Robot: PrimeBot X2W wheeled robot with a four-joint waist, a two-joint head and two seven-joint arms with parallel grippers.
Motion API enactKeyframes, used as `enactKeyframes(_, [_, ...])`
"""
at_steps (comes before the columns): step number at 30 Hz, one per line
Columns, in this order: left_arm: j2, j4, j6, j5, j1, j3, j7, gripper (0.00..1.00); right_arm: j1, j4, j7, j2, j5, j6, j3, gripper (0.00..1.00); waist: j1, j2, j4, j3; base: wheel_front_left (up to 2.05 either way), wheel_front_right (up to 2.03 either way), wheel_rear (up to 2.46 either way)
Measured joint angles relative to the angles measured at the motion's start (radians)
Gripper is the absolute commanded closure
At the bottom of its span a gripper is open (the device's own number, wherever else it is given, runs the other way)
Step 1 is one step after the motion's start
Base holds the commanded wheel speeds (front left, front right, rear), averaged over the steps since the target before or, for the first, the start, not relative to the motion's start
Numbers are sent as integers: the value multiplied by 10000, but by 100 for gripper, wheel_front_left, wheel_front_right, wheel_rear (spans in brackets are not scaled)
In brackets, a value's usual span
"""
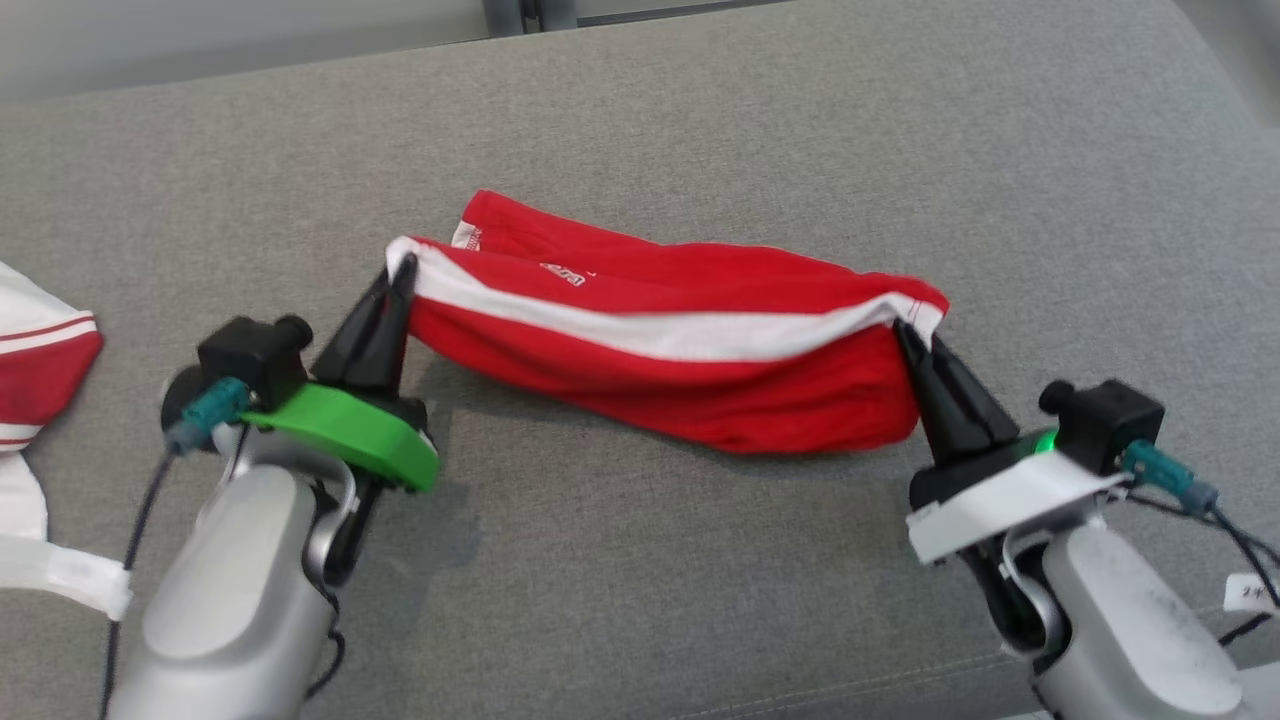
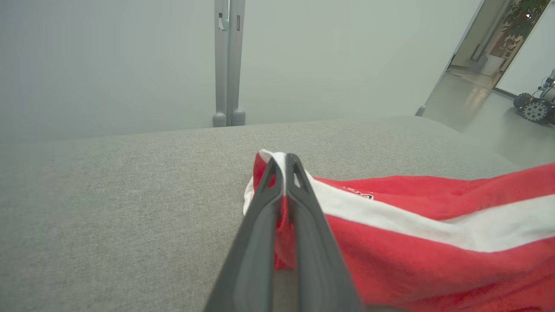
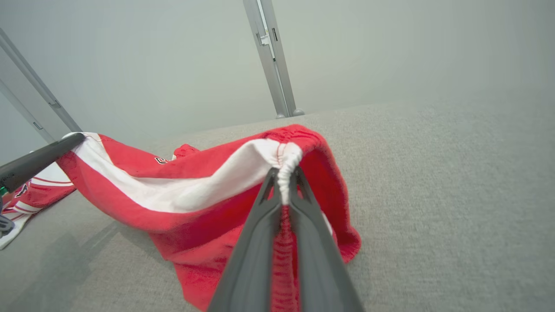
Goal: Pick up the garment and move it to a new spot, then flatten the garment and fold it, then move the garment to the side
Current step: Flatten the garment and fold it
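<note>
The garment (image 1: pixel 660 370) is red with a white band along one edge and hangs stretched between both grippers above the grey cushion (image 1: pixel 700 130). My left gripper (image 1: pixel 400 270) is shut on its left white corner; in the left wrist view the left gripper (image 2: pixel 284 162) pinches the garment (image 2: pixel 412 234) at that corner. My right gripper (image 1: pixel 908 330) is shut on the bunched right end; in the right wrist view the right gripper (image 3: pixel 284 175) clamps gathered white hem of the garment (image 3: pixel 195 190). The lower red part sags and touches the cushion.
Another red and white piece of clothing (image 1: pixel 30 370) lies at the cushion's left edge. A grey post (image 2: pixel 229 65) and pale wall stand behind the cushion. A wheeled device (image 2: pixel 535 106) sits on the floor far right in the left wrist view.
</note>
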Motion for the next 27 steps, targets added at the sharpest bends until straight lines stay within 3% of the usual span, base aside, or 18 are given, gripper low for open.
enactKeyframes(7, [1402,-512,0,65,-2748,-648,0,100,-3339,173,-2,-1434,334,2,809,100,0,0,549,-4,0,0,0])
enactKeyframes(13, [1971,-247,-10,334,-6342,-1087,0,100,-7728,2071,10,-1958,437,2,1279,100,0,0,835,740,0,0,0])
enactKeyframes(18, [1969,-23,-10,988,-8393,-880,-2,100,-11063,3760,2,-1756,-520,4,986,100,1,0,977,1556,0,0,0])
enactKeyframes(21, [1954,-142,-10,1482,-9128,-360,-2,100,-12353,4086,-2,-1576,-1557,4,773,100,2,0,1113,1909,0,0,0])
enactKeyframes(24, [1651,-570,-10,1883,-8913,42,-6,100,-12462,4525,-2,-1260,-1979,4,543,100,3,0,1424,2152,0,0,0])
enactKeyframes(27, [1409,-721,-8,1779,-7999,343,-8,100,-11778,4673,-2,-1287,-2050,4,963,100,2,0,1656,2242,0,0,0])
